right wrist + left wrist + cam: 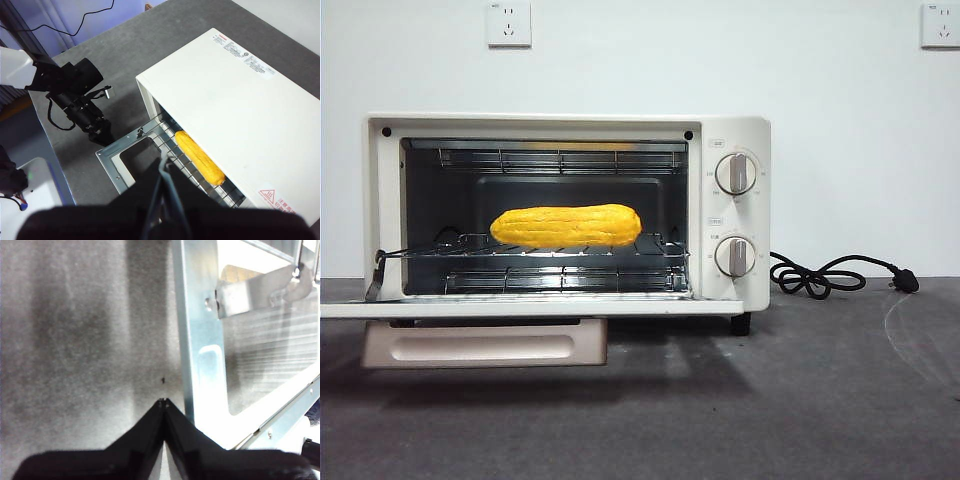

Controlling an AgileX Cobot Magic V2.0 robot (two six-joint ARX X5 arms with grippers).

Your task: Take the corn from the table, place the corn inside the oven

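Left hand point(163, 402) low over the table point(75, 340), closed and empty, just beside the oven's point(735, 135) lowered door point(200, 340). Right hand point(162, 162) closed, empty, high above the oven. Corn point(566, 226) lying flat on the wire rack point(520, 250) inside the oven, long axis parallel to the oven's front. Bare table in front of the oven.

corn point(200, 158): my right wrist view shows both its ends on the oven point(240, 100) rack.
oven door point(260, 365): my left wrist view cuts it off and blurs it.
knob point(735, 173) markings: too small for me to read.
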